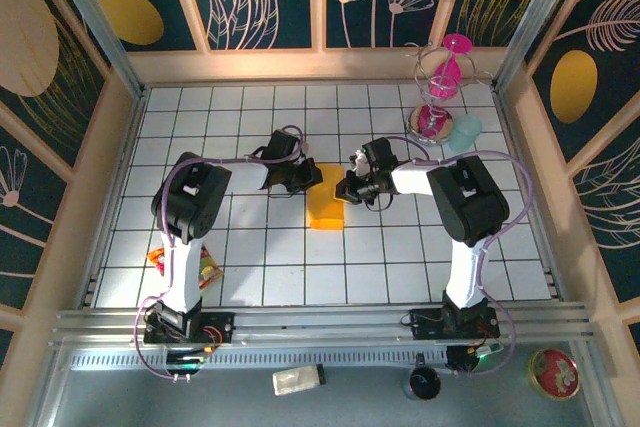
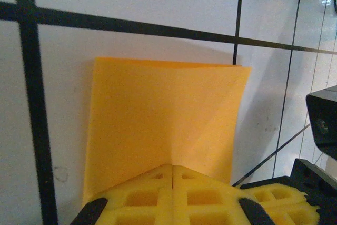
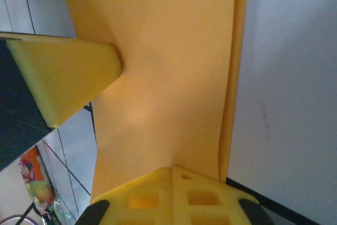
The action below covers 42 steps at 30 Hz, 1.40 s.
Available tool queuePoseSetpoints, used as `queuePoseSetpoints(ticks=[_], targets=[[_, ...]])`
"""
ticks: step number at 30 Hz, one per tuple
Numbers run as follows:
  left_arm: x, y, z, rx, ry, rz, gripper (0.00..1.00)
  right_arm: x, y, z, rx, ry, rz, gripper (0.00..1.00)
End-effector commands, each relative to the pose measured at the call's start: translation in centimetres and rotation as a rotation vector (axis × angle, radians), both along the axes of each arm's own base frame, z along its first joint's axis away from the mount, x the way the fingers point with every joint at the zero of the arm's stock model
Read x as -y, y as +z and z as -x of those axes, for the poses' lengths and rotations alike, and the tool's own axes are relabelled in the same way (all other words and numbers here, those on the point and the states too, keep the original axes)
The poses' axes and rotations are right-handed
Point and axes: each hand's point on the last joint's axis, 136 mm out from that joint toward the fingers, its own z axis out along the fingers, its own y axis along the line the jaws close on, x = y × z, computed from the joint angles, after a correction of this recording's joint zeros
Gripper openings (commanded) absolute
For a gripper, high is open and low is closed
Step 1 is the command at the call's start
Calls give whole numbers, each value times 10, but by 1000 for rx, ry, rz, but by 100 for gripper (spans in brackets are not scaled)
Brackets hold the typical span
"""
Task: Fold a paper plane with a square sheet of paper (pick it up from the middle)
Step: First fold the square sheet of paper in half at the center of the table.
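The left pincer (image 2: 172,171) has its two yellow fingers pressed together with no gap. The near edge of the sheet of paper (image 2: 163,114) comes out of the seam between them, so it is clamped on the paper. Ahead of this pincer the orange-yellow sheet runs away over the white tiled table (image 2: 131,3). A soft crease slants across the sheet, and its far edge is straight. The right pincer (image 3: 172,171) is also closed tight, its fingers meeting on another edge of the same sheet. The paper stretches ahead of it, with a second layer showing along the right side. Further ahead and to the left of the right pincer, one yellow finger (image 3: 68,77) of the left pincer reaches in, and its tip touches the paper. From above, the two pincers face each other across the far end of the sheet, one on each side. The rest of the paper reaches back toward the arm bases; whether it lies flat on the table cannot be told. Well behind the left pincer, beside that arm's base, lies a red-yellow snack packet (image 1: 200,265). Beyond the right pincer, toward the far right corner, stands a pink hourglass (image 1: 440,82), with a pale blue-green thing (image 1: 463,132) just beside it.
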Motion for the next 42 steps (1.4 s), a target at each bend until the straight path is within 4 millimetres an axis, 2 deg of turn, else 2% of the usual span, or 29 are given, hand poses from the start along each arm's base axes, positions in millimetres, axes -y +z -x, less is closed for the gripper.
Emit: queuePoseSetpoints(ticks=[1, 6, 9, 13, 15, 18, 21, 23, 27, 32, 37, 39, 42], targets=[[-31, -21, -15, -10, 54, -88, 5, 107, -136, 91, -271, -8, 603, 0], [-67, -28, -46, 10, 108, -132, 5, 109, -136, 91, -261, 7, 624, 0], [-73, -18, -62, 41, 102, -158, 5, 110, -136, 90, -257, 11, 630, 0], [-66, 31, -68, 124, 68, -124, 5, 108, -134, 89, -253, 9, 628, 0], [-59, 52, -62, 154, 53, -91, 5, 107, -133, 88, -253, 10, 627, 0], [-34, 59, -44, 154, 0, -61, 5, 105, -132, 88, -252, 15, 631, 0], [-4, 51, -26, 129, -50, -21, 5, 106, -132, 88, -253, 15, 635, 0], [9, 42, -19, 103, -60, 15, 5, 107, -132, 89, -256, 16, 637, 0], [12, 22, -19, 73, -50, 7, 5, 107, -133, 91, -260, 19, 638, 0], [-2, -2, -28, 58, -16, -72, 4, 108, -133, 91, -259, 22, 641, 0], [-47, -35, -45, 35, 54, -195, 4, 110, -134, 91, -255, 26, 654, 0], [-65, -40, -53, 32, 87, -211, 4, 112, -134, 92, -254, 27, 663, 0], [-85, -36, -68, 45, 124, -239, 4, 113, -134, 93, -255, 27, 665, 0]])
